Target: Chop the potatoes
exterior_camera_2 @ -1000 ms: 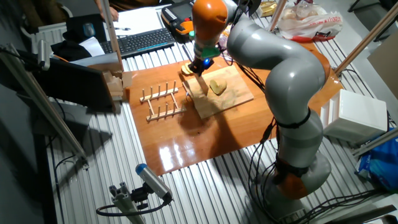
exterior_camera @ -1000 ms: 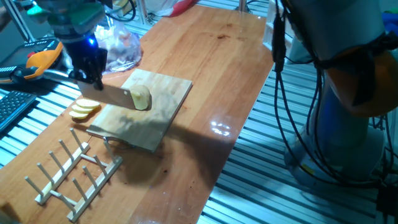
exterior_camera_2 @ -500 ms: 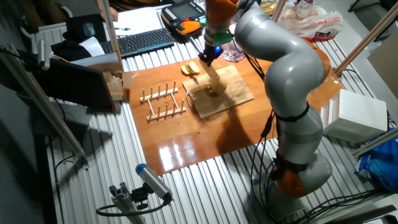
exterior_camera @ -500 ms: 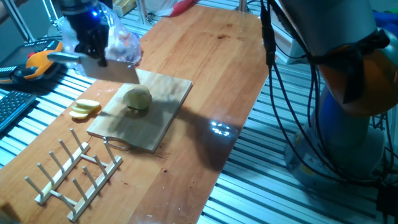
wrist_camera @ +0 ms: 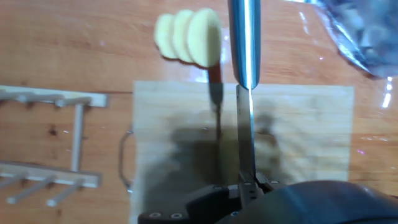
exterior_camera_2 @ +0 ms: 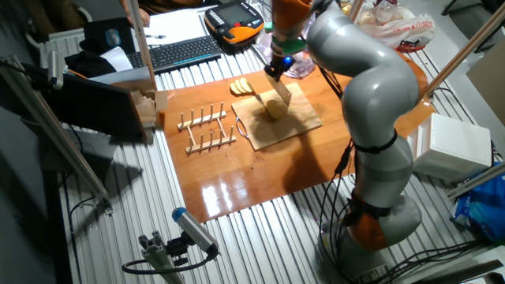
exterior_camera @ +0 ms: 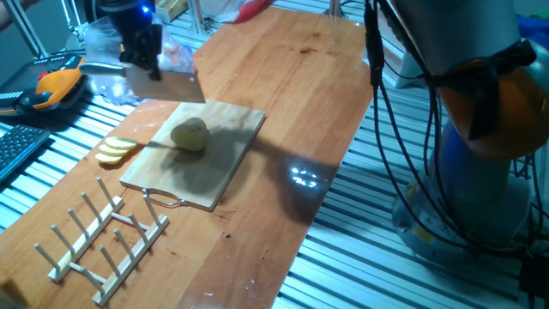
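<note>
**Q:** Since you've got the knife [exterior_camera: 163,83] hanging up in the air like that, what's the idea?

**A:** Looks to me like you're between chops. The gripper [exterior_camera: 144,53] is clamped tight on the top of the knife's blade, blade edge down, raised above the back edge of the cutting board [exterior_camera: 219,176]. That height lets you line up over the potato chunk [exterior_camera: 190,135] without dragging it around.

**Q:** And where's the potato at?

**A:** Sitting near the middle of the board, well below the blade, not touching it. The slices [exterior_camera: 115,149] are fanned out on the table just off the board's side, so they're out of your cutting lane. In the hand view the blade [wrist_camera: 245,134] runs straight across the board, slices [wrist_camera: 188,34] beside the handle.

**Q:** That wooden rack [exterior_camera: 99,234]?

**A:** Parked clear of the board, not in your way.
</note>
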You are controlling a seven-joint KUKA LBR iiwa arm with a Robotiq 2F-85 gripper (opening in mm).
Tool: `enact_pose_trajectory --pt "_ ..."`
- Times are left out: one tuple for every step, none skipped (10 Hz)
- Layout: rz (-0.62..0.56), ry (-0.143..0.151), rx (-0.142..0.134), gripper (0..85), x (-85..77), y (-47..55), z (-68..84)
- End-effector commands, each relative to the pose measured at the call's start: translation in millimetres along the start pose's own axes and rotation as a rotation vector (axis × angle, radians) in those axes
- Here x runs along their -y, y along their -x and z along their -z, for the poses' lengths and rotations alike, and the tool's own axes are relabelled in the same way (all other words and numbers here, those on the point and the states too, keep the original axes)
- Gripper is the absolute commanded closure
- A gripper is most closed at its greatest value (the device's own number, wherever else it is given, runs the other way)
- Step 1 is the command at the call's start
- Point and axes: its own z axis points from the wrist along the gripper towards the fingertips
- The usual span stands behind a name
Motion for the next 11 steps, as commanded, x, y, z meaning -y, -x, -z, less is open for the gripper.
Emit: enact_pose_trajectory --pt "-0.001 0.0 -0.002 85.0 21.1 -2.9 -3.0" --pt "0.016 0.002 0.0 85.0 22.1 -1.0 -8.4" --pt "0.057 0.003 0.018 85.0 23.1 2.1 -15.1" --pt "0.101 0.009 0.025 85.0 21.9 5.9 -21.7" --pt "0.109 0.023 0.025 85.0 18.6 7.2 -26.0" --pt "0.107 0.028 0.034 85.0 15.1 5.9 -30.6" --pt "0.107 0.026 0.048 85.0 13.8 3.4 -35.8" --pt "0.109 0.038 0.053 85.0 14.8 1.2 -40.7" --pt "0.108 0.056 0.049 85.0 14.4 0.6 -44.4" --pt "0.097 0.079 0.044 85.0 11.9 1.3 -48.7" --pt "0.094 0.072 0.061 85.0 8.9 1.7 -54.1"
